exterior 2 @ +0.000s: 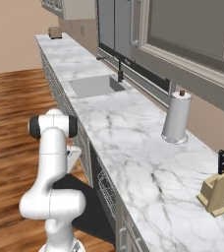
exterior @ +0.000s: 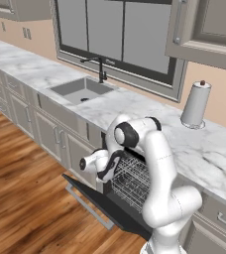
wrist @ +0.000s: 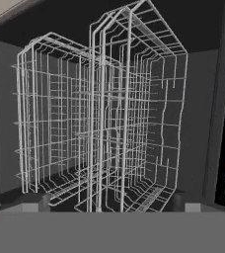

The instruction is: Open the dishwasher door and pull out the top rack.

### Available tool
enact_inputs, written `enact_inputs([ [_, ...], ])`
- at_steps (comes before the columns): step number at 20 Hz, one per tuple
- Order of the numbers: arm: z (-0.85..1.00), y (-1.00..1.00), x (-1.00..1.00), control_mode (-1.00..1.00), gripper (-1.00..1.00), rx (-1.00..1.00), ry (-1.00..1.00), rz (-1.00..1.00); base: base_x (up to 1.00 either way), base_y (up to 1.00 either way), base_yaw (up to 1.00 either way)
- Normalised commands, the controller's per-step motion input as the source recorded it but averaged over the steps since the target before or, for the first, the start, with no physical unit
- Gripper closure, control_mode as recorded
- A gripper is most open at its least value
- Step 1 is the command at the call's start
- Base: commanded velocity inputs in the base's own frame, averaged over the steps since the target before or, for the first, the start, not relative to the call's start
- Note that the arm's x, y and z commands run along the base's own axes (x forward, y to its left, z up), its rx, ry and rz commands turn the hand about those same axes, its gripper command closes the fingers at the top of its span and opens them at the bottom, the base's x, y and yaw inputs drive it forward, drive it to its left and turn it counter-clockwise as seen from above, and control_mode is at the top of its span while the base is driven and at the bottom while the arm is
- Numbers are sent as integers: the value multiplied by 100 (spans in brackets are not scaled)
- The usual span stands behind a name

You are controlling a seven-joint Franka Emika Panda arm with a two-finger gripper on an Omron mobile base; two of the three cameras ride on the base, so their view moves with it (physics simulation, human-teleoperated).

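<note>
Below the marble counter [exterior: 135, 106] the dishwasher door [exterior: 102, 201] is only partly dropped; gripper [wrist: 107, 200], fingers spread and holding nothing, faces the top rack [wrist: 104, 118], whose front wire needs pinching, then pulling.

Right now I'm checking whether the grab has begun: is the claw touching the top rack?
Cannot tell. In the hand view the claw stands open with the top rack wires running down between its fingertips; neither contact nor gap shows plainly.
</note>
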Motion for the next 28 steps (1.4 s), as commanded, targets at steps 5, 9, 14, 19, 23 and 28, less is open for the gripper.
enact_inputs([
  [5, -33, -16, 24, -100, -100, -2, 0, 0, 0, 0, 0],
  [9, -25, -24, 19, -100, -100, -2, 0, 0, 0, 0, 0],
  [14, -13, -33, 28, -100, -100, -2, 0, 0, 0, 0, 0],
  [19, -10, -29, 24, -100, -100, -1, 0, 0, 0, 0, 0],
  [23, -26, -18, 23, -100, -100, -1, 0, 0, 0, 0, 0],
  [28, -29, -10, 24, -100, -100, -1, 0, 0, 0, 0, 0],
])
